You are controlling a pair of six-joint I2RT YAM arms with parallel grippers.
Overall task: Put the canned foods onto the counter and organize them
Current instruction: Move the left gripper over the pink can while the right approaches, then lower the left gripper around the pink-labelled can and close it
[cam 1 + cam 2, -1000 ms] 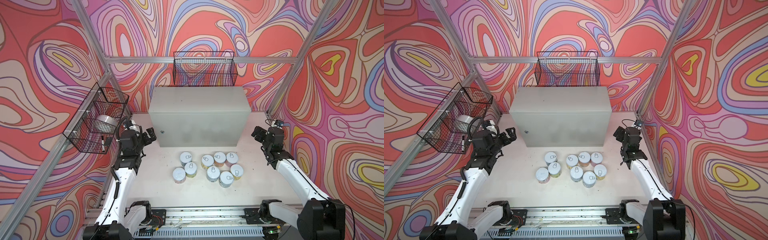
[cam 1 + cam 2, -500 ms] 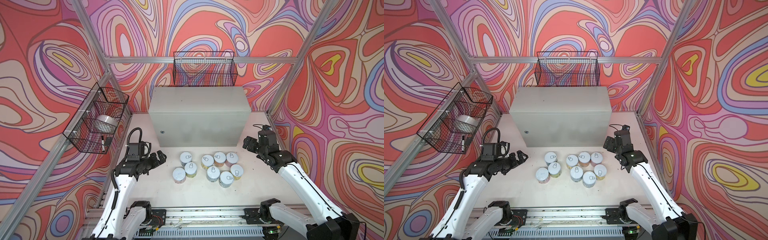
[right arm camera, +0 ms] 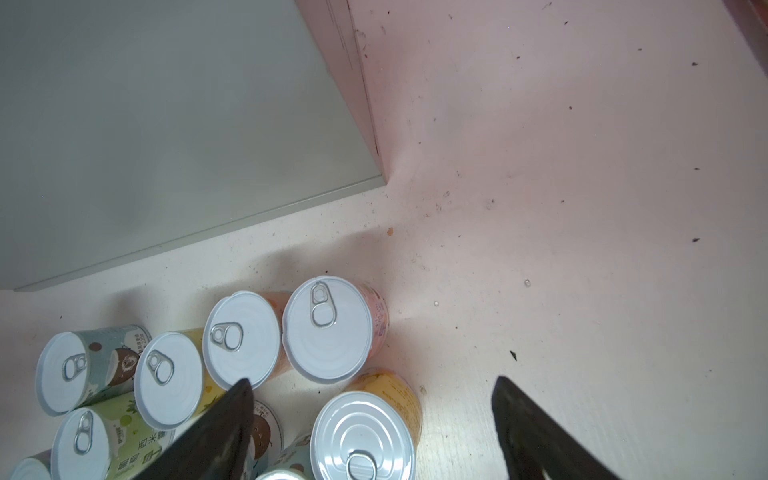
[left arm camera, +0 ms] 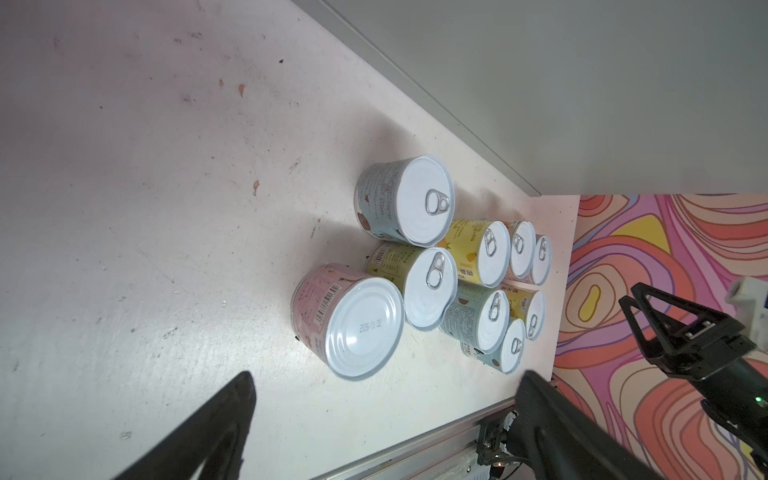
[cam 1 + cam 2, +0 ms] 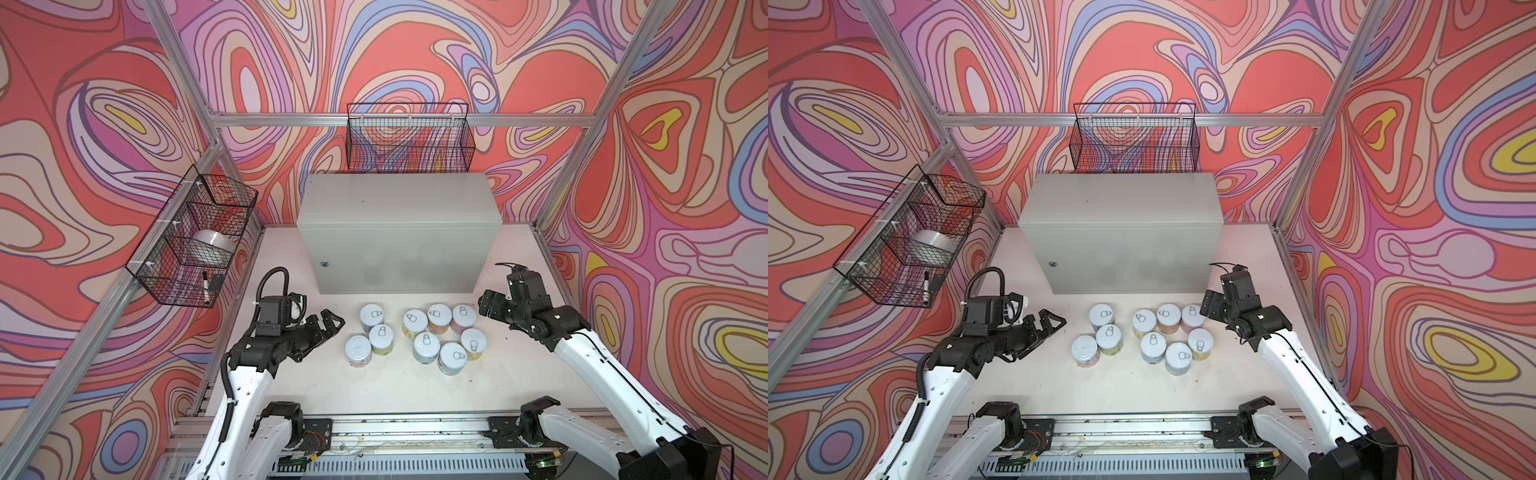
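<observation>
Several canned foods [image 5: 427,347] [image 5: 1152,347] stand clustered on the table in front of the counter [image 5: 395,199] [image 5: 1121,199], whose flat top is bare. A pink can [image 4: 357,328] at the cluster's left end stands bottom up, showing a date stamp. My left gripper [image 5: 330,324] [image 5: 1054,322] [image 4: 386,378] is open, just left of that can and touching nothing. My right gripper [image 5: 487,306] [image 5: 1209,306] [image 3: 372,382] is open, hovering at the cluster's right end. An orange-labelled can [image 3: 365,432] lies below the gap between its fingers, with a pink can [image 3: 328,328] just beyond.
A black wire basket [image 5: 195,241] on the left wall holds a white round object and a marker. Another wire basket [image 5: 409,139] hangs on the back wall above the counter. Aluminium frame posts stand at the corners and a rail [image 5: 395,424] runs along the front.
Both arms have swung from beside the counter down and inward to the two ends of the can cluster. The cans have not moved.
</observation>
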